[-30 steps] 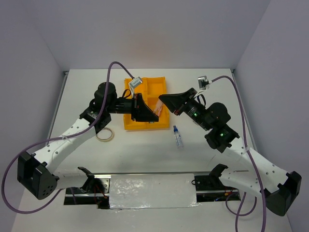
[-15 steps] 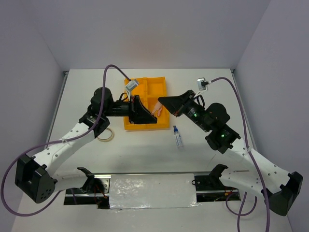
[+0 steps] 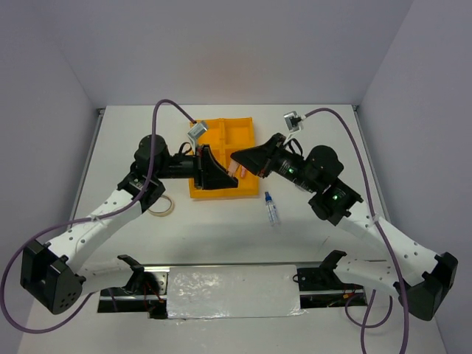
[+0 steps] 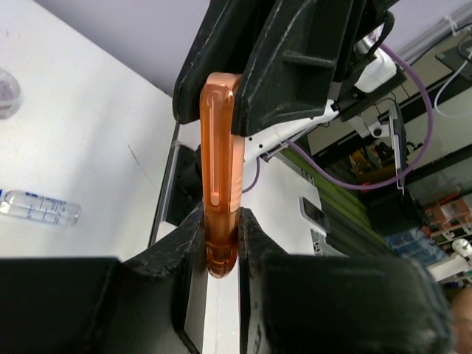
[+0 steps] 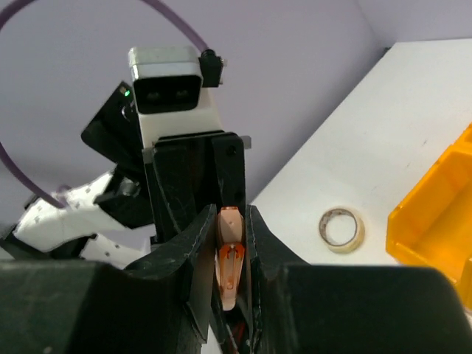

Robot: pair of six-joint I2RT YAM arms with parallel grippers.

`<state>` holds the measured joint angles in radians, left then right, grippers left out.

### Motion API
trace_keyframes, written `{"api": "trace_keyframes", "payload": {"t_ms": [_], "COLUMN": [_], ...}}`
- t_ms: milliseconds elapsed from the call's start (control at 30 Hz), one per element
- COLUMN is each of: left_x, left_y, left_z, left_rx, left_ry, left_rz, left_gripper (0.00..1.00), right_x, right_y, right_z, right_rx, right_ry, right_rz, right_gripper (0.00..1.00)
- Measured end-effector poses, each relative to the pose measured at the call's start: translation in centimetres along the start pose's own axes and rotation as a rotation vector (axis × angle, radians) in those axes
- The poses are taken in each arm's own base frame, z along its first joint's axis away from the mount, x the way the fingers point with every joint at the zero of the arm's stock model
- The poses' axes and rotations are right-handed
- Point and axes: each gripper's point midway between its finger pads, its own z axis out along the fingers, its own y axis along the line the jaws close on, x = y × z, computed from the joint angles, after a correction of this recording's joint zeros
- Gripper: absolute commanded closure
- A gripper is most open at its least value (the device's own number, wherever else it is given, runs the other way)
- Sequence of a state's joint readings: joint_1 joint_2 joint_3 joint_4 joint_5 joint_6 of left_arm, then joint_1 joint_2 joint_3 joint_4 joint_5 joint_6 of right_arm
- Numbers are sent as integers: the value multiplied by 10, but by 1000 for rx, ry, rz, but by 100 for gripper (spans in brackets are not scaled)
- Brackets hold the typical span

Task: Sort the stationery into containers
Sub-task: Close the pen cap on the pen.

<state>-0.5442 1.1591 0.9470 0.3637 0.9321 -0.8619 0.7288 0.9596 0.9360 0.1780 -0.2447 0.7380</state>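
A pink stick (image 3: 238, 169) hangs in the air over the near right part of the orange-yellow tray (image 3: 221, 133), held from both ends. My left gripper (image 3: 233, 177) is shut on one end; in the left wrist view (image 4: 221, 217) the stick (image 4: 220, 147) runs up into the other gripper's black jaws. My right gripper (image 3: 237, 158) is closed round the other end; in the right wrist view (image 5: 231, 214) the stick (image 5: 231, 258) sits tight between its fingers. The second pink stick and the light-blue stick are hidden.
The beige tape ring (image 3: 161, 206) lies on the table left of the tray, also in the right wrist view (image 5: 341, 228). The clear bottle with blue cap (image 3: 272, 209) lies right of the tray's near corner. A clear-grey roll (image 4: 6, 92) shows at the left wrist view's edge.
My right gripper has moved left, still closed on the pink stick held by the left gripper. The left arm has drawn back slightly to the left.
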Motion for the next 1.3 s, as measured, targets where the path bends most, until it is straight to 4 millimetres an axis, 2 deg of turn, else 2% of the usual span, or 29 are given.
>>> {"api": "trace_keyframes", "payload": {"t_ms": [167,533,767,967,1200,1233,1300], "left_x": [4,6,8,6,5,4,2], "left_y": [8,1,12,26,29,29,28], "left_z": [-2,0,-1,-13,-19,-20,-22], "left_rx": [-14,18,11,-4,-6,-9,-15], "left_ry": [28,78,106,129,135,132,121], "left_rz": [-17,7,-36,-94,-86,-77,-59], "left_gripper": [100,100,100,100,100,99,88], "right_x": [8,9,19,27,21,21,19], "right_y": [-4,5,-12,-28,-22,-21,-19], "right_z": [7,-1,7,16,21,22,24], "right_rx": [-31,-136,-127,-104,-78,-65,-55], "right_ry": [51,1,-27,-43,-40,-31,-20], "right_rz": [-84,-144,-150,-167,-152,-140,-114], "right_gripper": [100,100,100,100,100,100,100]}}
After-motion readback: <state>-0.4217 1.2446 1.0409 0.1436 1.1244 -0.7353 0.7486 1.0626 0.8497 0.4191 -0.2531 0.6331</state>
